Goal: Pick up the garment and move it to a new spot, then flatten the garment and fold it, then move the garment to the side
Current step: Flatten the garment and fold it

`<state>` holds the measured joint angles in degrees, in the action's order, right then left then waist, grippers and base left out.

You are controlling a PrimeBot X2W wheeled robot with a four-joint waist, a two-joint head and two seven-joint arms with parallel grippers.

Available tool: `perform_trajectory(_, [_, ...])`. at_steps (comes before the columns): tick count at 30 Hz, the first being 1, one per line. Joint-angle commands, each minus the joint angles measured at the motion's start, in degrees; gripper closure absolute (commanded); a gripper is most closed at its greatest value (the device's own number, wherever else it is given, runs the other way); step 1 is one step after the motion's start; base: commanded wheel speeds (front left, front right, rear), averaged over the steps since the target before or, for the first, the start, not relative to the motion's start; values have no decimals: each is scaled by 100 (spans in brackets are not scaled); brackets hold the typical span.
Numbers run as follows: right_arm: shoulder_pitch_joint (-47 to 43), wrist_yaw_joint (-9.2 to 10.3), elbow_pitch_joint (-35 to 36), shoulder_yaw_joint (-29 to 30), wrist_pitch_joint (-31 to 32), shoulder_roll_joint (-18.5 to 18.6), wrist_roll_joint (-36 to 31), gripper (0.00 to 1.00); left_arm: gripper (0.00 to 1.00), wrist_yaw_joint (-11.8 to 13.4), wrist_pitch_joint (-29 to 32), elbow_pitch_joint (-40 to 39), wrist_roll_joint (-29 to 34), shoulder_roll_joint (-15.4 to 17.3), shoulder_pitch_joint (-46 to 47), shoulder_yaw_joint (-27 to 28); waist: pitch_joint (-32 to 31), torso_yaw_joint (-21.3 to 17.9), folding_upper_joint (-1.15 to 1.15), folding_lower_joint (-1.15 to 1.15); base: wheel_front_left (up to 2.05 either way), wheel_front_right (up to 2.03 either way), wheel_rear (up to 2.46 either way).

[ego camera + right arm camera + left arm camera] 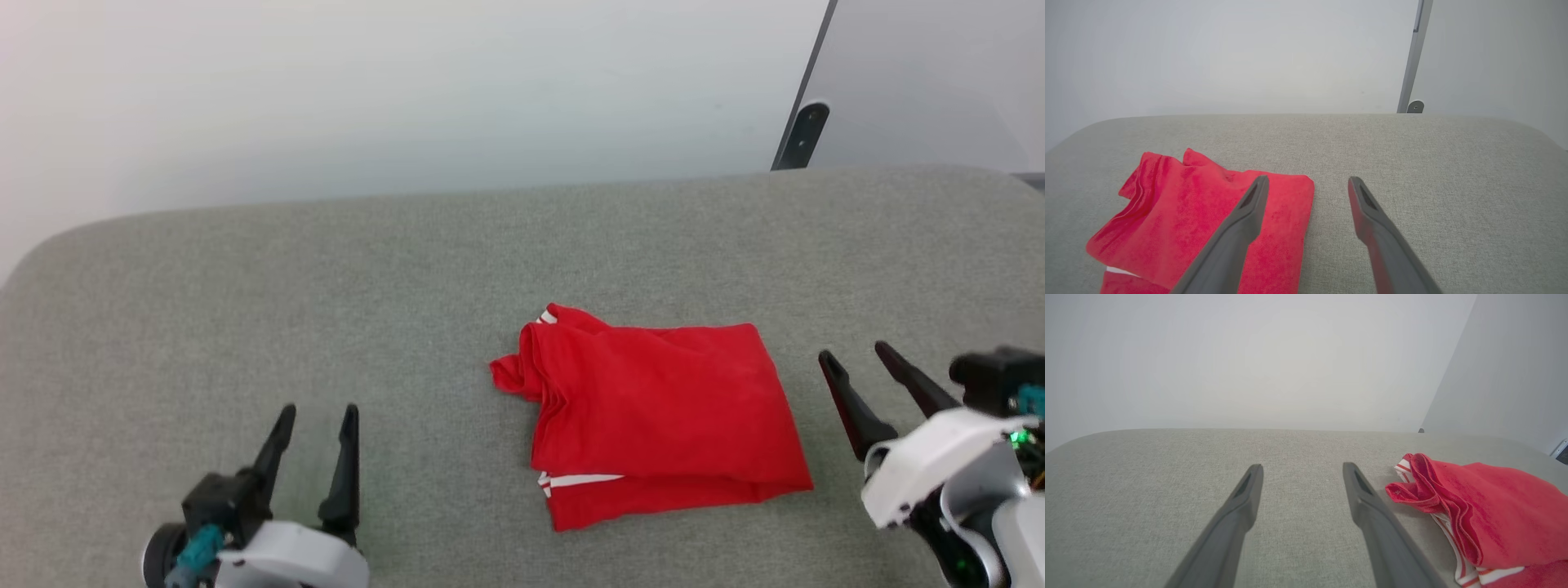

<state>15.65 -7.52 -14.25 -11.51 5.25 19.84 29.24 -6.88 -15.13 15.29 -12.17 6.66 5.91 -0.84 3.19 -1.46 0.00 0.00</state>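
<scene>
My left gripper (318,411) and right gripper (853,351) sit nearest the head camera, at the lower left and lower right. Both have their fingers spread fully apart and hold nothing.

**Location of the work item.** The garment (661,408) lies on the grey padded surface (245,327), between my two grippers. It is just beside the right one and well apart from the left. It is folded into a compact, roughly rectangular stack. The edge toward my left is bunched into loose ridges. White striped trim (580,480) shows at the near left corner.

**Status.** In my judgement, folding is done or nearly done. Moving the garment to the side remains.

**Handling properties.** Judged as light, soft knit cloth with no stiffness of its own.
- It will sag from any single hold point.
- The folded layers can slide over one another and open.
- The textile surface beneath probably grips the cloth, so dragging risks undoing the fold.

**Recommended hold.**
1. Right gripper: take the right-hand edge, closing over every layer, not the top one alone.
2. Left gripper: take the bunched left edge in the same way.
3. Lift both ends level.

In the right wrist view, one finger overlaps the red cloth. I cannot tell whether it touches.
</scene>
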Motion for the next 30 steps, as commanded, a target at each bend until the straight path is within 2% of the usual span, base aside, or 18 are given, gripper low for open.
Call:
perform_trajectory(1, [-160, 8, 57, 93, -96, -61, -61, 0, 0, 19, 3, -18, 29, -5, -122, 12, -89, -36, 0, 0, 0, 0, 0])
perform_trajectory(8, [-725, 8, 428, 543, -259, -311, -249, 0, 0, 86, 3, -212, -41, 40, -642, 149, -264, -48, 0, 0, 0, 0, 0])
perform_trajectory(22, [-1772, 8, 1483, 1316, 31, -675, -601, 0, 0, 304, 3, -1066, 72, 149, -1828, 277, -388, 3, 0, 0, 0, 0, 0])
perform_trajectory(30, [-2168, 8, 1931, 1593, 270, -844, -640, 0, 0, 414, 18, -1396, 43, 72, -2152, 233, -377, -27, 0, 0, 0, 0, 0])
